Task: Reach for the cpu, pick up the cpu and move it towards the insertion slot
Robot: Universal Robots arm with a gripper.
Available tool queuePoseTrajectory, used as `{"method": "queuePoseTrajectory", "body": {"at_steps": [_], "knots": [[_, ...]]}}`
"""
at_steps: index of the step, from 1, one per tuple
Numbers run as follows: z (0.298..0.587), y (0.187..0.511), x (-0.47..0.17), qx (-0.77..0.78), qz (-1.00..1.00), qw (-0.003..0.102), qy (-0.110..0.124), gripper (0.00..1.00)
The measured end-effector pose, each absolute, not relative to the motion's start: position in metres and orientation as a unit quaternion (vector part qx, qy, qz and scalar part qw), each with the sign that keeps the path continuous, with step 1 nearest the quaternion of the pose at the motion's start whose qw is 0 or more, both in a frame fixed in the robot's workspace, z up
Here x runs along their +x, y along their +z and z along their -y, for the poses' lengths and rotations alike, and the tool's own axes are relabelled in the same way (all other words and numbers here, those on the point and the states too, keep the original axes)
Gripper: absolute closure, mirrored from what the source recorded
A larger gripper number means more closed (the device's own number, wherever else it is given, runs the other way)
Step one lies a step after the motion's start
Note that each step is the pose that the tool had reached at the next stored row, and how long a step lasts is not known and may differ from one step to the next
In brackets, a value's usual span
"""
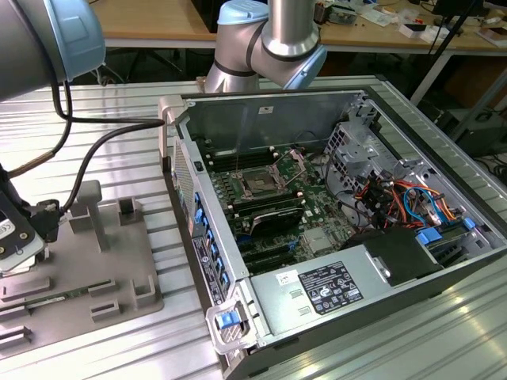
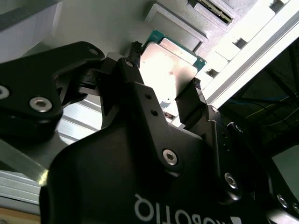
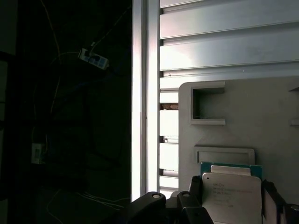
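Contact looks made: my gripper (image 2: 164, 70) is closed to the width of the cpu (image 2: 174, 63), with one pad against each of two opposite edges in both wrist views. The cpu sits low over the grey tray (image 3: 233, 116), just beside one of the tray's framed recesses (image 3: 224, 155). The insertion slot (image 1: 260, 182) is well apart from the tray, inside the open computer case (image 1: 261, 119). I judge the chip light, stiff, slick on its metal top and delicate underneath, so the thin side edges are the right hold, squeezed gently and kept level.
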State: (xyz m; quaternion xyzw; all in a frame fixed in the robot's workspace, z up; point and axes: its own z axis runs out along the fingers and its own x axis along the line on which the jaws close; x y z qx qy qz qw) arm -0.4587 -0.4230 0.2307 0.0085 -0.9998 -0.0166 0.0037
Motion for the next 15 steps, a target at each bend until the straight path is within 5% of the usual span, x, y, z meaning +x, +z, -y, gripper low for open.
{"method": "queuePoseTrajectory", "body": {"at_steps": [15], "knots": [[0.4230, 0.2360, -0.4587, 0.009, 1.000, 0.004, -0.017, 0.45]]}}
